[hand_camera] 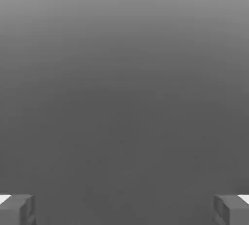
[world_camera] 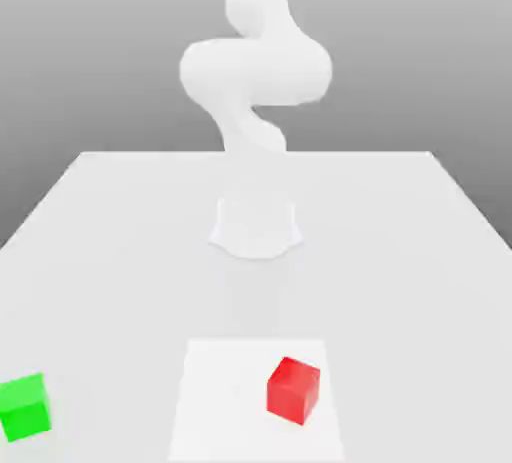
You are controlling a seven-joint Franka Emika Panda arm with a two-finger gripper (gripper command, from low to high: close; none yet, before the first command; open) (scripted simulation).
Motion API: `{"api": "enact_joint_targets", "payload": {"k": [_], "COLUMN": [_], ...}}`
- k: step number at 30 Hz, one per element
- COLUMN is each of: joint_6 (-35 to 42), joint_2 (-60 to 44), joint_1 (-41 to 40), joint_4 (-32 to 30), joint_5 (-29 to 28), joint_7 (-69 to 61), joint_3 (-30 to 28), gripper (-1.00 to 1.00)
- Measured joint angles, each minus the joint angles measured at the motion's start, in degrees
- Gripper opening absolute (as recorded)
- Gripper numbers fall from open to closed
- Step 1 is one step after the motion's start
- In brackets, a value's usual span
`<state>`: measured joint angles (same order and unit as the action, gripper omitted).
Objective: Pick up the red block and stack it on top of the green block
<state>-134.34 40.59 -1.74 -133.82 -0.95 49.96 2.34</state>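
Two little cubes are sitting on the big white table (world_camera: 110,281) here, both down at the near end in the exterior view. The red block (world_camera: 293,391) is on the white square (world_camera: 215,411), over toward the exterior view's right half of it, and it's turned so one of its upright edges points roughly at the camera. The green block (world_camera: 24,408) is well apart from it, way over at the exterior view's left, on the table itself and just beside the picture's edge. That one's twisted a bit too, with its bright top face showing. So the red one is still waiting to be stacked: it's beside the green one, with the white square's left part and a stretch of table between them. Farther back, around the middle of the table, you've got the white base (world_camera: 256,231), and the white robot arm (world_camera: 256,71) rises at the far side, bends through a chunky sideways section and runs out past the top. It's white on white down by the base, so I honestly can't quite make out where the two join up. As for the gripper (hand_camera: 124,210), the hand view has its two fingers spread wide apart, with plain grey background (hand_camera: 124,97) behind.
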Motion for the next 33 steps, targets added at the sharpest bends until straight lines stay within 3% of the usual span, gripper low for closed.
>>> {"api": "enact_joint_targets", "payload": {"k": [15, 22, 27, 28, 33], "joint_6": [-15.44, -23.03, -31.14, -32.48, -32.60], "joint_2": [-31.76, -45.63, -55.85, -57.51, -57.52], "joint_1": [-6.73, -5.66, -3.06, -2.30, -2.32], "joint_4": [-12.30, -17.62, -16.63, -16.39, -16.39], "joint_5": [-5.66, -3.33, -8.34, -9.29, -9.37], "joint_7": [24.90, 32.36, 36.92, 37.64, 37.71], "joint_3": [9.61, 10.52, 6.86, 5.89, 5.90], "gripper": [0.00, 0.00, 0.00, -1.00, -1.00]}}
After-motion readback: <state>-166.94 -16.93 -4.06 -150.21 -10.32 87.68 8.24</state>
